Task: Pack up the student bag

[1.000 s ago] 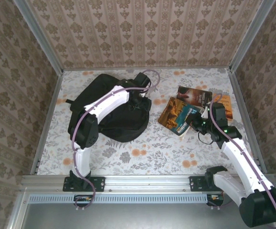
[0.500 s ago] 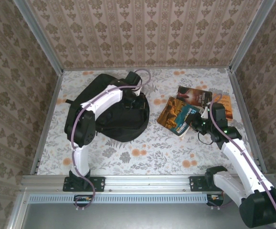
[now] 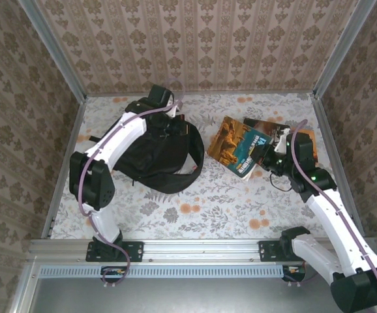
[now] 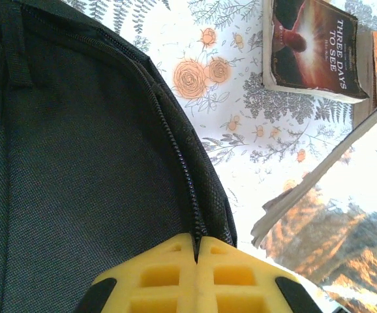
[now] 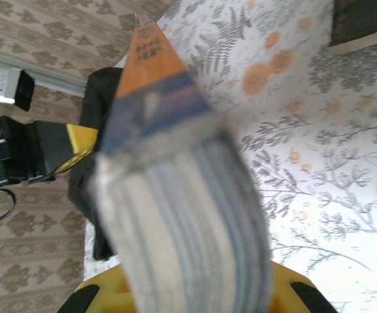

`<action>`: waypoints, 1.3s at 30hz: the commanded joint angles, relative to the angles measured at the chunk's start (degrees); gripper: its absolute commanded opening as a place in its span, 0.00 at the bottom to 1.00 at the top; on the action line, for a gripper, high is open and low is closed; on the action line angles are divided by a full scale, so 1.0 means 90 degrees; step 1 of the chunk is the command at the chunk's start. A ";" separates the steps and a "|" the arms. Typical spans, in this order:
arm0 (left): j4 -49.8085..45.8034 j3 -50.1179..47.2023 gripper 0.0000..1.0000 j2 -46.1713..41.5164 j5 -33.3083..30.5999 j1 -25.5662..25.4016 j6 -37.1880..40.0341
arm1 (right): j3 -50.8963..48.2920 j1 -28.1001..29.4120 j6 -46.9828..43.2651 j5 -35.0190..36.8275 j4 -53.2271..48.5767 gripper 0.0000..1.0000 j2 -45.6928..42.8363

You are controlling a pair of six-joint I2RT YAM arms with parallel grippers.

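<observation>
Where the student bag [image 3: 156, 156] lies left of centre on the tabletop [image 3: 227, 202], its zipper edge [image 4: 175, 150] may slip from your left fingers [image 4: 162, 274], pressed together on it, closing the opening to the book [image 3: 237, 147] your right fingers [image 5: 281, 282] pinch; its long axis runs far-left to near-right, rounded end nearward.

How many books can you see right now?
3: one tilted book in the right gripper, a dark book flat on the table behind it, an orange book farther right. The bag may hide more.
</observation>
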 commanded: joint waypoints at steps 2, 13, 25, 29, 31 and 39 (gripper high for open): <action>-0.0070 0.0200 0.00 -0.0181 0.0164 0.0060 -0.0118 | 0.0259 0.0111 0.0848 -0.0704 0.0949 0.00 0.0208; -0.0107 0.0395 0.00 -0.0485 0.0206 0.0146 -0.0182 | 0.0030 0.0892 0.2135 -0.0819 0.1849 0.00 0.0904; -0.0460 -0.0134 0.56 -0.0852 -0.0158 0.0100 0.0126 | -0.0332 0.1287 0.3838 -0.0915 0.3484 0.00 0.1534; -0.0601 -0.0439 0.68 -0.1036 -0.0258 -0.0133 0.0461 | -0.0361 0.1294 0.3997 -0.1052 0.3767 0.00 0.1673; -0.0780 -0.0492 0.69 -0.1043 -0.0449 -0.0262 0.0621 | -0.0388 0.1294 0.4076 -0.1154 0.3907 0.00 0.1761; -0.1045 -0.0839 0.67 -0.1292 -0.1127 -0.0492 0.0837 | -0.0541 0.1298 0.4114 -0.1157 0.4063 0.00 0.1750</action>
